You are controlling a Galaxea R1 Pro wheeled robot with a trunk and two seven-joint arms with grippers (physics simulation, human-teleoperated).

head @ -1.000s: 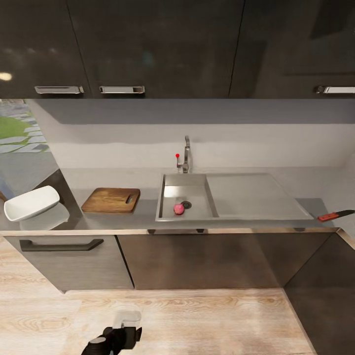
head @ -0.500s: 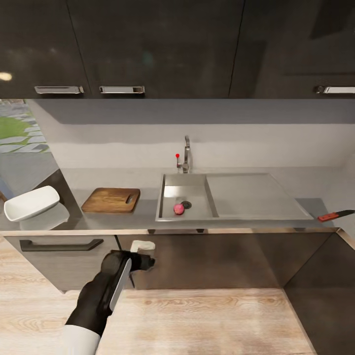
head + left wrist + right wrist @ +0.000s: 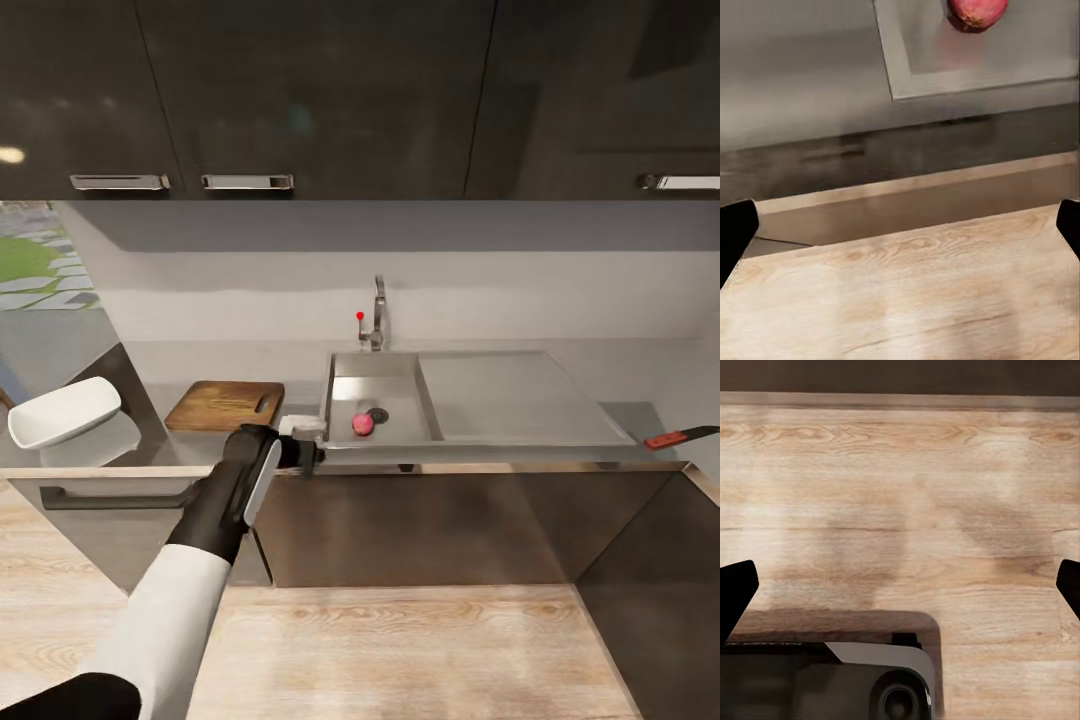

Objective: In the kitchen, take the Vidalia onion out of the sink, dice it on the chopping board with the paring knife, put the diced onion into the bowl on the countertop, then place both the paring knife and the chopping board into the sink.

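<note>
Left gripper [image 3: 305, 440] hangs at the counter edge beside the sink [image 3: 425, 440], fingers spread wide, empty. Onion [image 3: 362, 424] lies near the drain, untouched. Risk: the wrist may clip the sink rim on descent, though clearance is hard to judge; the right gripper [image 3: 900, 585], also spread, faces the floor.

Dark glossy wall cabinets [image 3: 330, 90] hang up top with chrome handles [image 3: 247, 182], pale backsplash [image 3: 400, 270] beneath, light wood-plank floor [image 3: 420, 650] below.

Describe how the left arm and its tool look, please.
The left arm has a white upper segment, then a black forearm with a pale grey stripe along it. The left tool is black with a light grey block on top. In the wrist views, the fingertips of each tool are plain black. I see no cables or markings.
</note>
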